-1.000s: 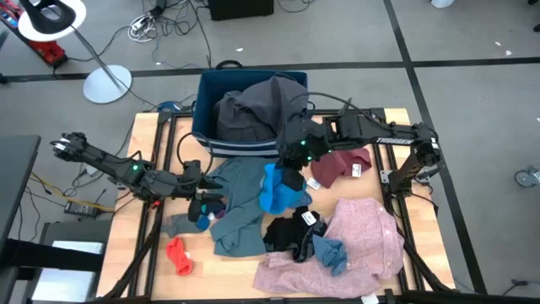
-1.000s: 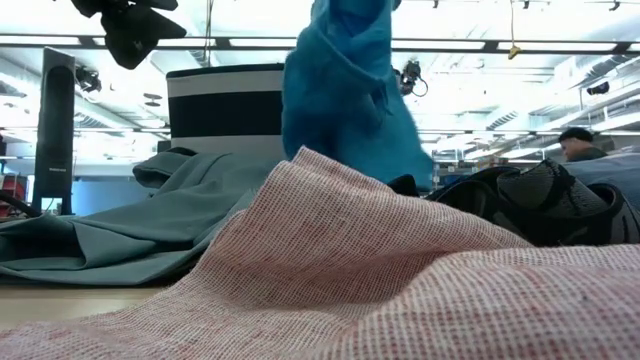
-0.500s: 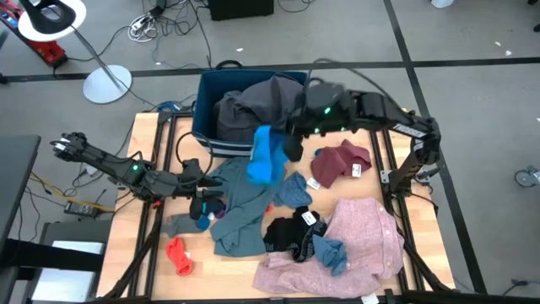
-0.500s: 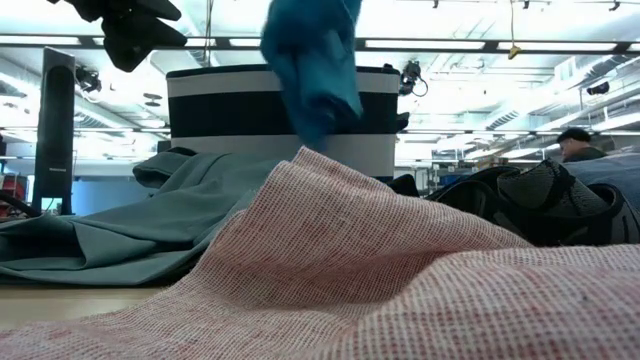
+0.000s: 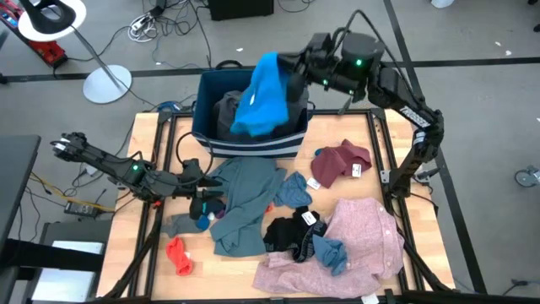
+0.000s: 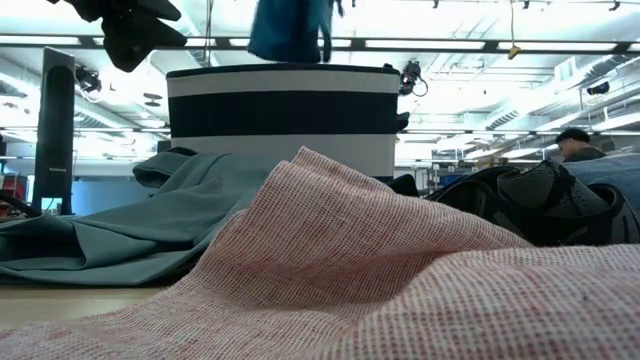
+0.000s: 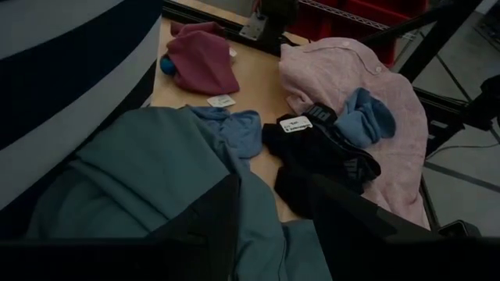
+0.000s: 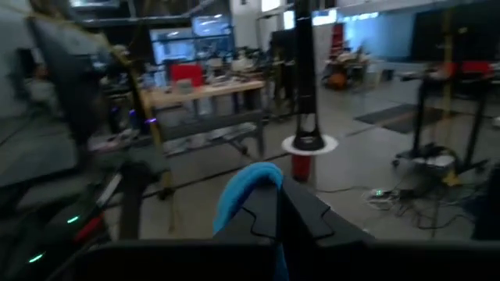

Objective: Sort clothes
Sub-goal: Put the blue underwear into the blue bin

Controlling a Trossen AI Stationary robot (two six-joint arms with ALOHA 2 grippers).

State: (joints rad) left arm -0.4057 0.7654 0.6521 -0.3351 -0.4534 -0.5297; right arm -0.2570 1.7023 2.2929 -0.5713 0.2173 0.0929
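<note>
Since a second ago the right claw (image 5: 291,74) has swung from the middle of the surface (image 5: 148,135) up and away, carrying the bright blue garment (image 5: 260,95), which now hangs over the dark blue bin (image 5: 253,143) at the far edge; its fingers are pressed together, pinching that cloth. The left claw (image 5: 202,190) sits spread at the left, by the teal-grey garment (image 5: 240,203), holding nothing. White tags show on the maroon piece (image 5: 342,162) and black piece (image 5: 291,232), their writing too small to read. The pink shirt (image 5: 354,245) fills the near right corner, and bare wood shows mainly along the left edge.
</note>
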